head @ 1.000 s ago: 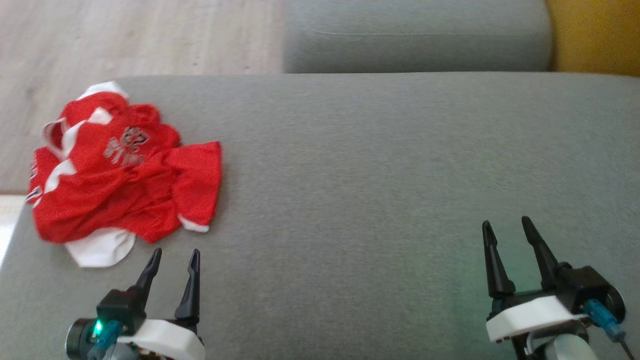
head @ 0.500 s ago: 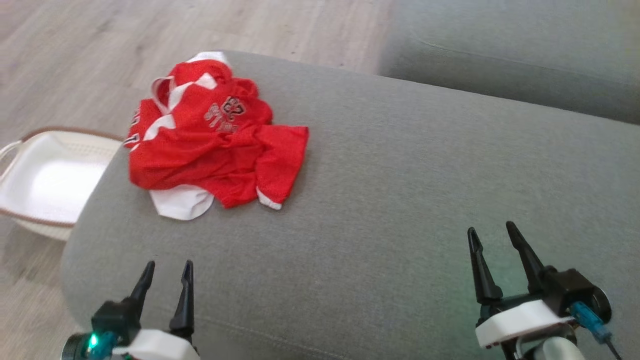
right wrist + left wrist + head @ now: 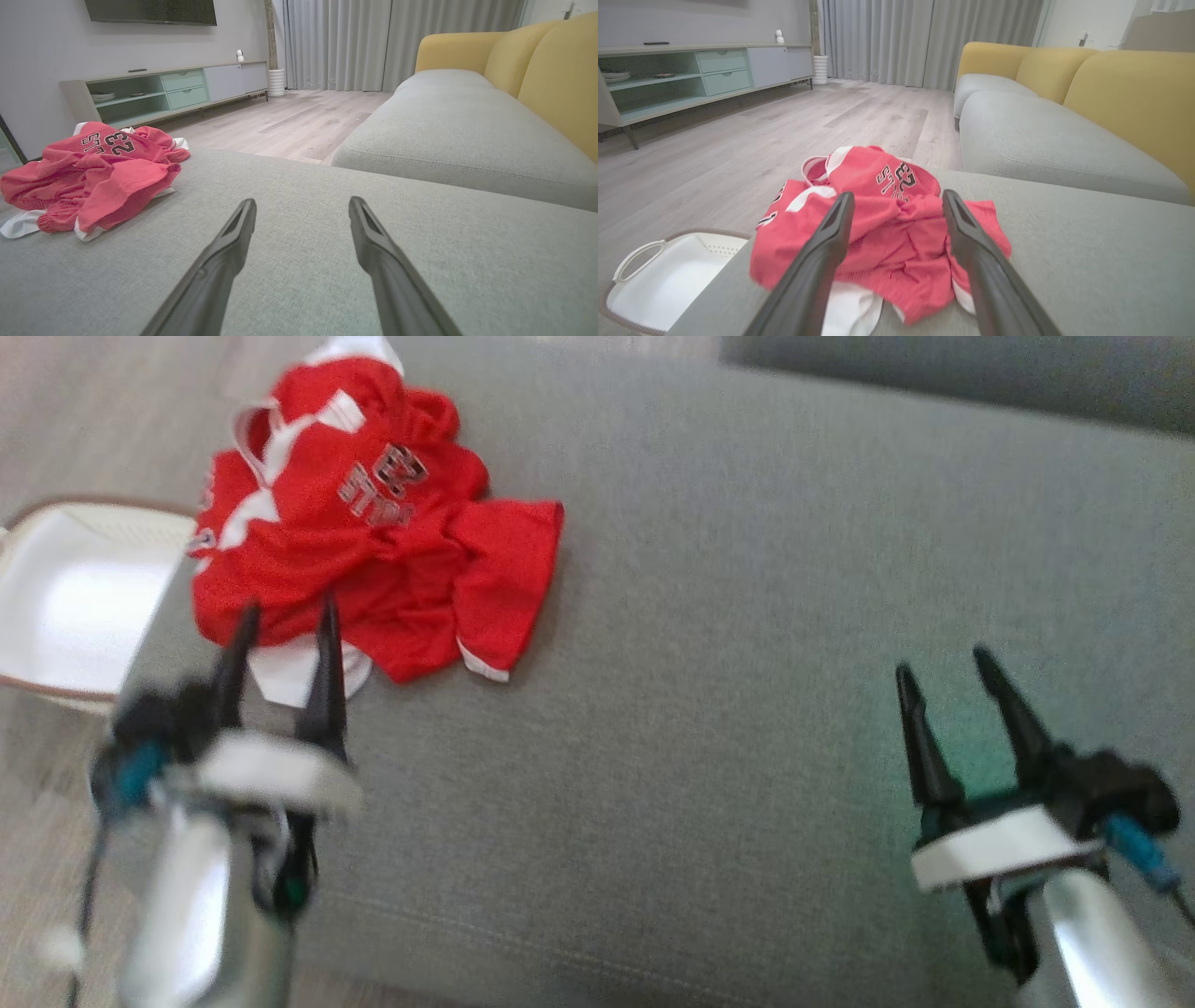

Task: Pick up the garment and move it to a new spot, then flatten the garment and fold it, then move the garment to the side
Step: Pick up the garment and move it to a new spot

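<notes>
At the far left corner of the grey woven sofa cushion [image 3: 747, 616] lay the garment [image 3: 364, 541]: a crumpled red jersey, soft and rumpled, with white trim and dark outlined numerals on top. Left gripper [image 3: 288, 607] hovered at its near edge, jaws wide, empty. Right gripper [image 3: 941, 663] well apart, likewise wide, empty. White plastic basket [image 3: 65, 607] sat on the floor beside

This is a home living room: a sofa [image 3: 467, 121] with grey seats and yellow back cushions [image 3: 1134, 93] stands on a pale wood floor [image 3: 761, 140], across from a wall-hung television [image 3: 149, 11] above a low cabinet [image 3: 177, 88] with open shelves and drawers. Long grey curtains [image 3: 355, 42] hang at the far end. A white laundry basket [image 3: 668, 284] sits on the floor beside the grey cushion [image 3: 467, 256] where a crumpled red jersey [image 3: 103, 177] lies.
</notes>
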Controlling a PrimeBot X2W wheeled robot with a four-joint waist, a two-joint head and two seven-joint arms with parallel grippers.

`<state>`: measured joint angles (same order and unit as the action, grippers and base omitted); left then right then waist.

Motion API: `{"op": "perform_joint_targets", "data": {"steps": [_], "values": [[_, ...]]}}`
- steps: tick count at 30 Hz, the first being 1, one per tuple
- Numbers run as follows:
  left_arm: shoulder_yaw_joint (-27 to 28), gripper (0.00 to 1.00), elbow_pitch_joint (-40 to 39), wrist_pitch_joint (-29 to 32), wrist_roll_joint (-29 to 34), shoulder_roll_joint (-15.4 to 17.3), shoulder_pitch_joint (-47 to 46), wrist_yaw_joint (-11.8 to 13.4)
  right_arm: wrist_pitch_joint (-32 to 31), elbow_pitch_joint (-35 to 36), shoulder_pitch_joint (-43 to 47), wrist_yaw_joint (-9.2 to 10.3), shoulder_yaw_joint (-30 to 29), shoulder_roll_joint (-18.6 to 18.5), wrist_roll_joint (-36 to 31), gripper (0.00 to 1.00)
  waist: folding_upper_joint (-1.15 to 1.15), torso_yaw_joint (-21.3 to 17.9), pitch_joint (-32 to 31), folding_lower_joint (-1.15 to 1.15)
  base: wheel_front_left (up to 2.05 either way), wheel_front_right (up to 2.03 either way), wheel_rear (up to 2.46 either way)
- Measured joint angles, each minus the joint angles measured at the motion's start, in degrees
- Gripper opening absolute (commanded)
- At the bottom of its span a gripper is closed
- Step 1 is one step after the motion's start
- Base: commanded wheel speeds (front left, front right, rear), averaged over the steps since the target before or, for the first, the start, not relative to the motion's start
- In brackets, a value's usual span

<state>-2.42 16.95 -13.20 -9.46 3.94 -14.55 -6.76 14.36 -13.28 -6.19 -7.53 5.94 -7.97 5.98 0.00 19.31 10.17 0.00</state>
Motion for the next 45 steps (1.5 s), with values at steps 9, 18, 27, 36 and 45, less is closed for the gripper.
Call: {"op": "perform_joint_targets", "data": {"steps": [9,18,27,36,45], "values": [[3.2,1.0,10.5,7.7,-2.5,5.3,-20.0,-0.3,0.0,1.3,-8.4,0.0,1.6,-2.0,0.1,1.0,0.0,-3.4,10.7,0.02,0.0,0.0,0.0],[1.4,0.0,28.0,17.5,-2.9,8.8,-28.4,-0.3,0.0,0.6,-9.7,0.0,3.0,-2.2,0.6,1.0,0.0,-9.0,15.9,0.01,0.0,0.0,0.0],[-1.6,0.0,28.3,13.9,-6.2,11.9,-30.3,-0.4,0.0,0.4,-9.4,0.0,1.8,-1.4,1.1,1.0,0.0,-10.6,12.9,0.0,0.0,0.0,0.0],[-8.1,0.0,10.3,15.3,-8.2,14.3,-30.1,-0.7,0.0,-0.2,-3.7,0.0,-0.1,0.6,1.6,1.0,0.0,-9.2,6.7,-0.01,0.0,0.0,0.0],[-10.4,0.0,-14.6,24.5,-15.5,15.6,-23.1,-0.7,0.0,-0.1,-1.7,0.0,0.5,2.3,2.0,1.0,0.0,-10.8,0.6,-0.01,0.0,0.0,0.0]]}}
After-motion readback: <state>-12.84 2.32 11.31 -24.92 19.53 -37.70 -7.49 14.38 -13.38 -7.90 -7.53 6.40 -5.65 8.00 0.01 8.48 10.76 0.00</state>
